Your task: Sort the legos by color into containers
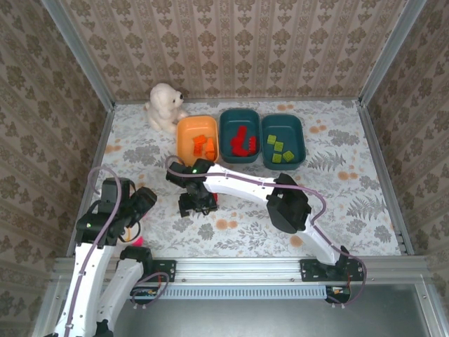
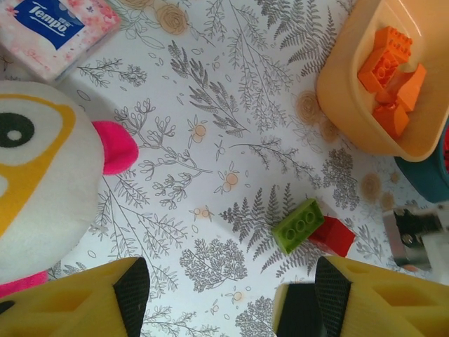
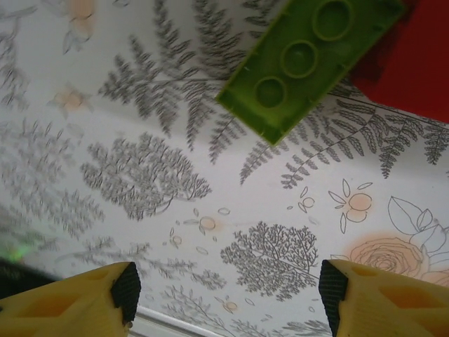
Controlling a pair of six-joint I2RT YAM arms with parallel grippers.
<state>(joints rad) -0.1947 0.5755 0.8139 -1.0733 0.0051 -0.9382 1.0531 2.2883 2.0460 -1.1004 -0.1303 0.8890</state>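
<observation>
My table has flowers and leaves drawn on it. At the far side sit a fluffy white toy bear, an orange plastic tub and two dark teal plastic tubs in a row. Near me, a small green plastic brick touches a small red plastic brick. A pack of tissues lies by a big white soft toy.

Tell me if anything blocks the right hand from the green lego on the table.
Nothing visible does. In the right wrist view, bare tablecloth lies between the open right hand and the green lego. A red lego sits close beside the green one, off to the side of the hand's line.
</observation>
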